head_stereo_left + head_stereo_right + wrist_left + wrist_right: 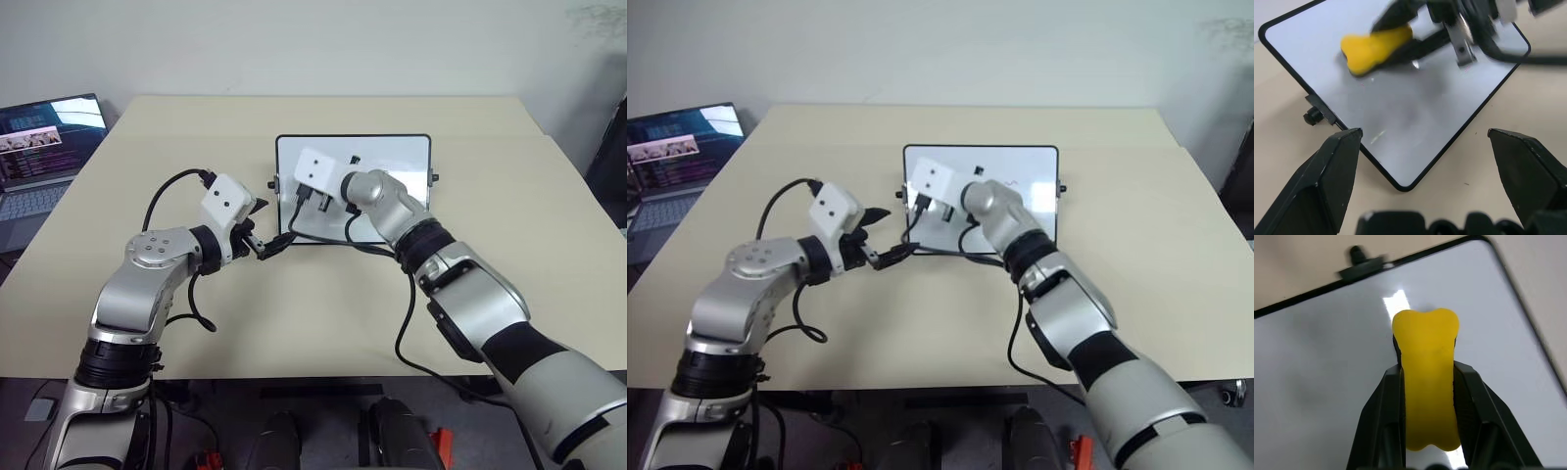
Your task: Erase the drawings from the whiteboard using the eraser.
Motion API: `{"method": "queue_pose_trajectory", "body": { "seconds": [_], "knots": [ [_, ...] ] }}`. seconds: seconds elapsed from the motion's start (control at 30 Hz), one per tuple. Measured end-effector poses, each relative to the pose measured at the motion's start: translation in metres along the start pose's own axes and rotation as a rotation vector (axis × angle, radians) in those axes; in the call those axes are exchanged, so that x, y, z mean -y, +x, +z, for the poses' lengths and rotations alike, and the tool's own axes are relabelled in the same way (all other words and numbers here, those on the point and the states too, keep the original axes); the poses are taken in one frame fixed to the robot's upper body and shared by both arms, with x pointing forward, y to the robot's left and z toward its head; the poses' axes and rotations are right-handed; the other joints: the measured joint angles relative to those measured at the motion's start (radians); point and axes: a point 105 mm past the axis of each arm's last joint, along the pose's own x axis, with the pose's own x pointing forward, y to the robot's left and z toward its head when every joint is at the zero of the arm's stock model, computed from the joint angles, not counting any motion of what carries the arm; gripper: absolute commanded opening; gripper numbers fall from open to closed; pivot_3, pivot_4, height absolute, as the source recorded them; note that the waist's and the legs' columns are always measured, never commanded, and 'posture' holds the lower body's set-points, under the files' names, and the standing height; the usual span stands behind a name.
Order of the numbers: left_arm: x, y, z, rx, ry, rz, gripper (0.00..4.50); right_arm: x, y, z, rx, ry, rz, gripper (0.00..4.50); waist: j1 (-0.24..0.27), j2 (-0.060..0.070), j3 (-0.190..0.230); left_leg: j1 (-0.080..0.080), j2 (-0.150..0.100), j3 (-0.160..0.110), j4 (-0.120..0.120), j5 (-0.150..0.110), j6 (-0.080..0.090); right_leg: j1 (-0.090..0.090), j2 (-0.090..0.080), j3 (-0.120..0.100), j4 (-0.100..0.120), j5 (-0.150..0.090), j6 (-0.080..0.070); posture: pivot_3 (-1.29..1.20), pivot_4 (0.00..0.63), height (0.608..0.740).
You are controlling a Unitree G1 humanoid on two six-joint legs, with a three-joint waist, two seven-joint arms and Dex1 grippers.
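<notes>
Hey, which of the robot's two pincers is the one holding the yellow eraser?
The right pincer, shut on the eraser over the whiteboard. The left pincer is open and empty.

beige table (323, 313), open laptop (44, 147) (screen lit)
</notes>
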Motion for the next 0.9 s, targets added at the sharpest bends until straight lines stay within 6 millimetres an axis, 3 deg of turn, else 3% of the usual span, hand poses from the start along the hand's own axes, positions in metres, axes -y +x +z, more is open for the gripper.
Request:
{"method": "queue_pose_trajectory", "body": {
  "seconds": [0.13,0.57,0.67,0.77,0.83,0.9],
  "knots": [
    [0.000,0.000,0.001,0.003,0.002,-0.005,4.50,-0.024,0.002,-0.003,-0.002,-0.031,0.090,0.97,-0.001,0.000,-0.001,0.002,0.001,0.000,0.000,0.000,0.000,0.001,0.001,0.000,0.001,0.000,0.000,0.00,0.150,0.740],
    [0.003,0.001,0.001,0.009,-0.003,-0.021,4.50,-0.014,-0.002,-0.007,-0.014,0.021,0.067,0.97,0.007,0.000,0.000,0.003,0.001,0.000,0.000,0.002,0.003,0.002,0.002,0.000,0.000,0.002,-0.002,0.00,0.150,0.740],
    [0.015,-0.003,-0.001,0.024,-0.024,-0.073,4.50,-0.019,-0.026,-0.005,0.075,0.089,0.160,0.97,0.007,-0.001,-0.001,-0.004,0.001,-0.001,0.000,0.002,0.003,-0.001,0.002,-0.001,-0.003,0.002,-0.001,0.00,0.150,0.740],
    [0.030,-0.009,-0.007,0.003,-0.044,-0.162,4.50,-0.027,-0.058,0.012,0.209,0.173,0.217,0.97,0.003,0.000,0.000,-0.011,0.002,-0.001,-0.001,0.001,0.002,-0.010,0.002,0.000,-0.001,0.003,-0.005,0.00,0.150,0.740],
    [0.030,-0.011,-0.004,-0.005,-0.034,-0.189,4.50,-0.019,-0.079,0.025,0.280,0.162,0.199,0.97,0.003,0.000,0.000,-0.012,0.003,0.000,-0.003,0.001,0.002,-0.013,0.002,-0.001,-0.001,0.003,-0.006,0.00,0.150,0.740],
    [0.028,-0.012,0.002,-0.001,-0.012,-0.210,4.50,-0.006,-0.097,0.022,0.275,0.147,0.158,0.97,0.006,0.000,0.000,-0.012,0.003,0.000,-0.003,0.001,0.002,-0.012,0.002,-0.001,-0.002,0.003,-0.006,0.00,0.150,0.740]
  ]
}}
